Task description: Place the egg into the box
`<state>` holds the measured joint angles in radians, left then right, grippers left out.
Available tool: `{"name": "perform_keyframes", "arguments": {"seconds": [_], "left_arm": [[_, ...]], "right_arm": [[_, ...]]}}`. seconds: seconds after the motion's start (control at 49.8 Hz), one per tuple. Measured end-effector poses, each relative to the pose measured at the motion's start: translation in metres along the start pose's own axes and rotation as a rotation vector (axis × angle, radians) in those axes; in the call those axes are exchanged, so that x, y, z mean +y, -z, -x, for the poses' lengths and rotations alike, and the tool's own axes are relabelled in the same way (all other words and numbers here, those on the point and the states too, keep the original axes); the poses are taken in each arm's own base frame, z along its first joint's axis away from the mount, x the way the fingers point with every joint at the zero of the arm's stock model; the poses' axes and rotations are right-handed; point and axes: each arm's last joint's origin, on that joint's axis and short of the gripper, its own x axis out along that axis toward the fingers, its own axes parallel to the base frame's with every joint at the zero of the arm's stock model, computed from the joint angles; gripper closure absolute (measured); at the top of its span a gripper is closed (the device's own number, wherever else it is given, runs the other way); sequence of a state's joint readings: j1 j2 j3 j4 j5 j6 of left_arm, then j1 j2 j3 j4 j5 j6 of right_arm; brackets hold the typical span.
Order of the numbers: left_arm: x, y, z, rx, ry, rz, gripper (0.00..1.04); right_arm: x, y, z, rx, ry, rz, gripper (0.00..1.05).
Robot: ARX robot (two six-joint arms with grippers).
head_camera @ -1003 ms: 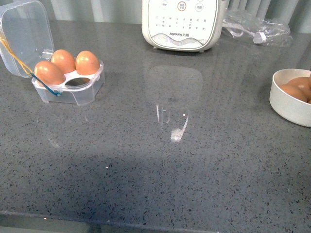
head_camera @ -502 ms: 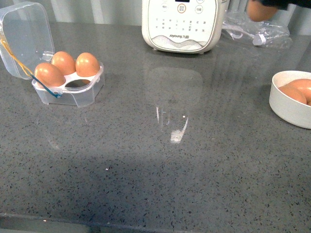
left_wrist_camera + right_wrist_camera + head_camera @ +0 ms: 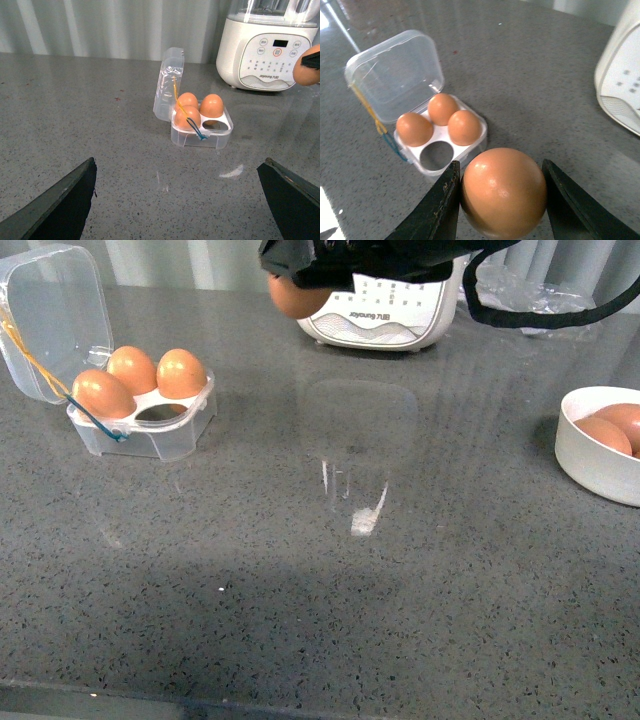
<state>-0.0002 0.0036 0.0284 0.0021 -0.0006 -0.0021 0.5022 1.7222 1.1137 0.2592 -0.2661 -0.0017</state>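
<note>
Counter (image 3: 400, 600): grey speckled stone, bare and glossy in the near part.
Left gripper (image 3: 178, 161): hangs above the counter well short of the box, dark fingers (image 3: 60, 205) spread wide with nothing between.
Bowl (image 3: 585, 455): cream-white, at the right edge, holds brown eggs (image 3: 605, 433).
Box (image 3: 150, 438): sits at the far left, clear lid (image 3: 55, 310) swung back and standing up behind it; yellow cord (image 3: 30, 355) across the lid, blue cord (image 3: 100, 425) over the front edge.
Cups: three filled with brown eggs (image 3: 135, 368); the fourth, the near right one (image 3: 160, 412), empty.
Egg (image 3: 502, 185): up in the air, off the counter, to the right of the box and beyond it, in front of the appliance.
Right gripper (image 3: 502, 200): reaches in from the far right, fingers (image 3: 442, 200) pinching the egg on both sides.
Appliance (image 3: 390, 315): white with buttons, at the back centre.
Plastic bag (image 3: 530, 295): crumpled, clear, beside the appliance at the far right.
</note>
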Motion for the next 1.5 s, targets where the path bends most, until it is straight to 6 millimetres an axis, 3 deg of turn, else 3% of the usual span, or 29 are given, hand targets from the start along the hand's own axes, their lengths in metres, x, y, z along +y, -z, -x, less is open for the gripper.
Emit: {"name": "perform_keyframes", "arguments": {"seconds": [0.181, 0.482, 0.823, 1.505], "left_arm": [[0.000, 0.000, 0.000, 0.000, 0.000, 0.000, 0.07], [0.000, 0.000, 0.000, 0.000, 0.000, 0.000, 0.07], [0.000, 0.000, 0.000, 0.000, 0.000, 0.000, 0.07], [0.000, 0.000, 0.000, 0.000, 0.000, 0.000, 0.07]], "right_arm": [[0.004, 0.009, -0.011, 0.043, -0.070, 0.049, 0.64], [0.004, 0.007, -0.044, 0.062, -0.098, 0.066, 0.64], [0.034, 0.005, -0.088, 0.079, -0.193, 0.088, 0.64], [0.040, 0.020, -0.099, 0.130, -0.217, 0.087, 0.64]]}}
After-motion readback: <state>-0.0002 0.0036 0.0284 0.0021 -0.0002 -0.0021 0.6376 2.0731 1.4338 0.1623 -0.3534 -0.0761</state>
